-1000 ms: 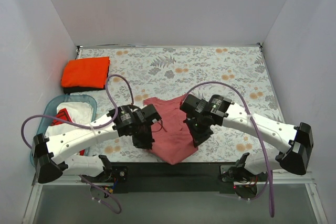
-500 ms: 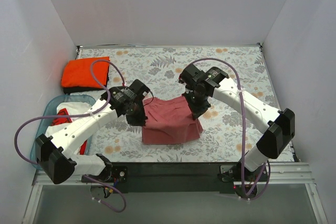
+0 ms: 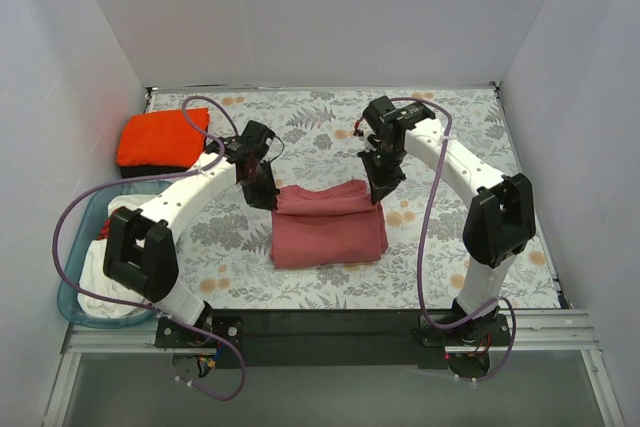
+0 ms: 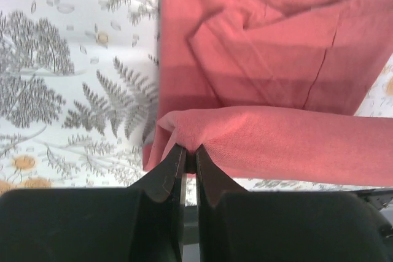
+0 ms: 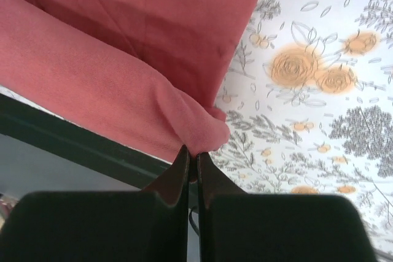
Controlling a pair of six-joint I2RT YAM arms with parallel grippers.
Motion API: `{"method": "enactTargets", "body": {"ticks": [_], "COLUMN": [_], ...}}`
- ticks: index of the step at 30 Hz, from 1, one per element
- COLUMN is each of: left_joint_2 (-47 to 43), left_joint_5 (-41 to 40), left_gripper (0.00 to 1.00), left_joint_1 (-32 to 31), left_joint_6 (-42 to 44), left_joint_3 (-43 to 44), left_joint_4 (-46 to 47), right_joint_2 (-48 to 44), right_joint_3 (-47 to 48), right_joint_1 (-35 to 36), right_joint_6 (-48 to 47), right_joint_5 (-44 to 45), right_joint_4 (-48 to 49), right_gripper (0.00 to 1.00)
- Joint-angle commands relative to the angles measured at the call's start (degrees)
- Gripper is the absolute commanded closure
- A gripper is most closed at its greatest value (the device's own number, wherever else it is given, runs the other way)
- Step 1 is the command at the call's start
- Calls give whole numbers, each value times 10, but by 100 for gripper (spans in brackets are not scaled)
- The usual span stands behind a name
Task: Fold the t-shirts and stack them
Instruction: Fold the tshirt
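The rose-red t-shirt (image 3: pixel 328 232) lies partly folded in the middle of the flowered table. My left gripper (image 3: pixel 268 197) is shut on its near left corner (image 4: pixel 184 133). My right gripper (image 3: pixel 378 190) is shut on its near right corner (image 5: pixel 199 130). Both hold the near edge lifted a little above the table. The orange t-shirt (image 3: pixel 162 135) lies folded at the far left, on top of the black t-shirt (image 3: pixel 145 171), of which only an edge shows.
A blue plastic bin (image 3: pixel 90 215) with white and red cloth stands at the near left, partly under my left arm. White walls close the table on three sides. A black rail (image 3: pixel 330 322) runs along the near edge.
Both grippers have carried the shirt's near edge away from me, toward the far side. The shirt went from lying spread with its near edge lifted to partly folded over.
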Motion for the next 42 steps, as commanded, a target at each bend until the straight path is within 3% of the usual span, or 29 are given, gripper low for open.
{"method": "enactTargets", "body": {"ticks": [1, 8, 15, 16, 18, 21, 25, 28, 30, 31, 32, 38, 42], "left_joint_2": [21, 101, 144, 143, 137, 104, 24, -56, -106, -118, -128, -110, -44], "left_joint_5": [8, 14, -30, -31, -31, -25, -24, -13, 36, 52, 65, 164, 182], "left_gripper": [100, 100, 100, 98, 85, 58, 44, 43, 42, 42, 42, 46, 52], "left_joint_1": [33, 61, 65, 65, 64, 65, 63, 57, 53, 46, 43, 31, 32], "left_joint_6": [34, 44, 38, 38, 38, 43, 40, 40, 40, 40, 40, 16, -5], "left_joint_3": [24, 9, 5, 5, 2, -9, -45, -100, -128, -156, -168, -239, -216], "left_joint_4": [45, 141, 200, 204, 215, 226, 237, 272, 291, 315, 328, 462, 529], "right_joint_2": [24, 105, 153, 150, 141, 99, -12, -99, -130, -149, -155, -122, -67], "right_joint_3": [22, 13, 1, 0, -7, -19, -99, -198, -240, -264, -300, -371, -367], "right_joint_1": [-43, -93, -108, -109, -108, -108, -109, -109, -108, -109, -109, -109, -109], "right_joint_6": [-36, -43, -36, -34, -30, -12, -5, 1, 9, 16, 25, 97, 128], "right_joint_5": [-66, -117, -122, -121, -112, -76, -80, -122, -185, -214, -263, -394, -434], "right_joint_4": [35, 105, 165, 170, 181, 206, 315, 393, 472, 499, 546, 707, 796], "right_gripper": [99, 99, 99, 95, 90, 73, 60, 48, 44, 17, 2, 2, 2]}}
